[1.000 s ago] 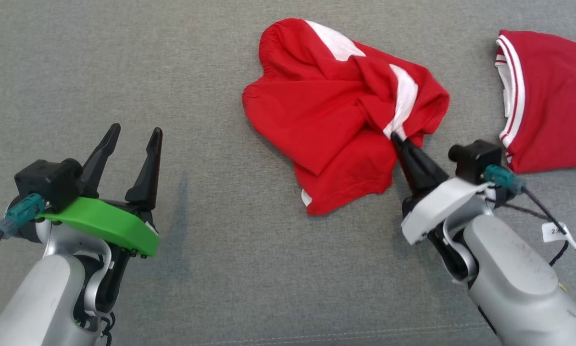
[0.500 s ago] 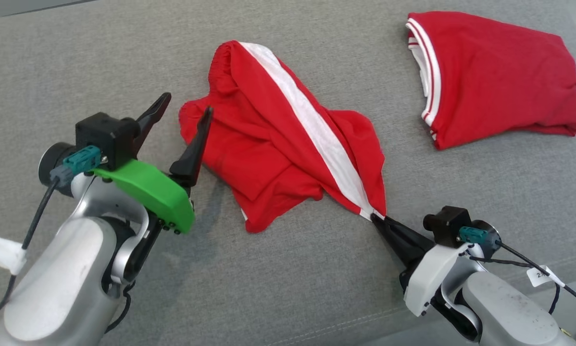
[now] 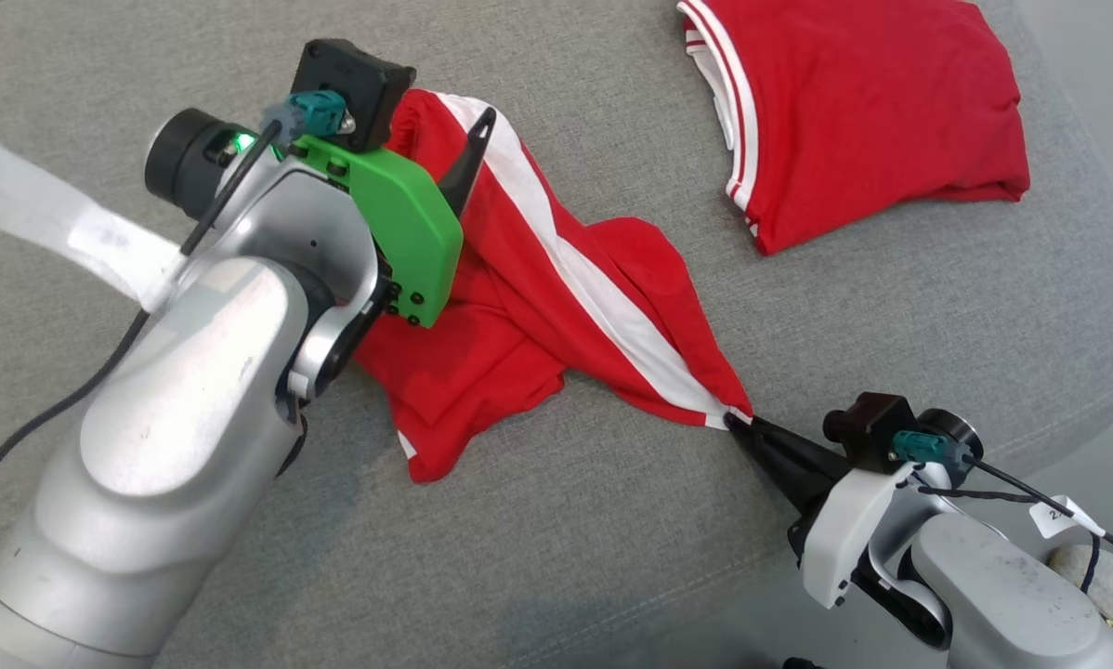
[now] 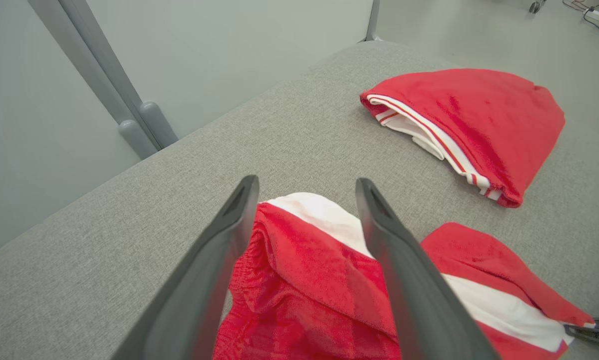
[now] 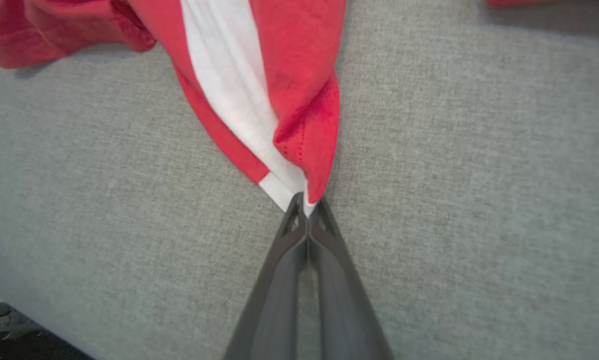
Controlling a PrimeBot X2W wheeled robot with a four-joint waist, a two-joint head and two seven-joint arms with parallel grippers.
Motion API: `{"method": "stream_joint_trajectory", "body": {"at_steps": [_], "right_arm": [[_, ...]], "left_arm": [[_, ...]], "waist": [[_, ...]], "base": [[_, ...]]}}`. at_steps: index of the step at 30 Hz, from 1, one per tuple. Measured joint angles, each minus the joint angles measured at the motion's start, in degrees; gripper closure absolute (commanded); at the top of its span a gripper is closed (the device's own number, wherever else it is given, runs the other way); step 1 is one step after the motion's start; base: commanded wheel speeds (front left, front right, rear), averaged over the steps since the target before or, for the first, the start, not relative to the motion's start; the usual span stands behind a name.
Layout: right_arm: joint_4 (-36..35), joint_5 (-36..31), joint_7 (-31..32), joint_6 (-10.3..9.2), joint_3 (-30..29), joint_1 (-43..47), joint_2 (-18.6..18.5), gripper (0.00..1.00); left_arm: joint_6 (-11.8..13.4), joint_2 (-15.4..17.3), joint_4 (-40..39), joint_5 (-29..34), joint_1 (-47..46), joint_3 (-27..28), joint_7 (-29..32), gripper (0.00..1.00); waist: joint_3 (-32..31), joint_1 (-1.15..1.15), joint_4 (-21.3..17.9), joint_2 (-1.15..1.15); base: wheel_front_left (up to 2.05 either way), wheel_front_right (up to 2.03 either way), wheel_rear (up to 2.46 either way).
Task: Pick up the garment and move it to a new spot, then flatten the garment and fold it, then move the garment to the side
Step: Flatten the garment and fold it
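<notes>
Grey woven-fabric bench (image 3: 556,576), and the crumpled red cloth garment with a white stripe (image 3: 538,307) lies across its middle. The right tool (image 3: 738,425) pinches the stripe's hem corner, fingers pressed together. The left tool (image 4: 305,182) hangs spread over the elastic waistband. Best now, by the look of it: bite low on that waistband, then draw both ends apart evenly.

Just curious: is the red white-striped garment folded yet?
No, crumpled: the red white-striped cloth garment lies bunched, one corner pinched by the right fingers.
</notes>
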Motion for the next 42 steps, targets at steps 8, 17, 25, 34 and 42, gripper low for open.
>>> {"method": "stream_joint_trajectory", "body": {"at_steps": [8,17,25,34,42], "right_arm": [[-0.74,-0.34,0.33,0.07,2.64,-2.84,1.41,1.00],[-0.63,-0.25,-0.13,0.31,3.79,-4.52,3.93,1.00],[1.15,0.40,-0.68,0.38,4.36,-4.80,4.21,1.00],[2.50,1.56,-1.04,0.38,4.86,-4.75,2.89,1.00],[3.38,2.00,-1.19,0.38,4.98,-4.56,2.12,1.00]], "left_arm": [[0.08,0.20,9.64,3.12,-6.32,0.21,3.77,0.00],[0.08,0.09,17.17,3.16,-9.90,0.21,8.08,0.00],[-1.02,0.01,23.73,3.91,-11.49,-2.59,13.62,0.00],[-2.54,-2.00,26.80,3.04,-13.06,-3.49,17.38,0.44],[-3.90,-3.58,28.50,2.33,-13.14,-3.96,19.38,0.75]], "waist": [[2.83,0.00,-3.65,0.00],[4.74,0.00,-7.75,0.00],[3.54,0.00,-7.87,0.00],[1.96,0.00,-6.45,0.00],[0.87,0.00,-5.02,0.00]], "base": [[0.00,0.00,0.00],[0.00,0.00,0.00],[0.00,0.00,0.00],[0.00,0.00,0.00],[0.00,0.00,0.00]]}}
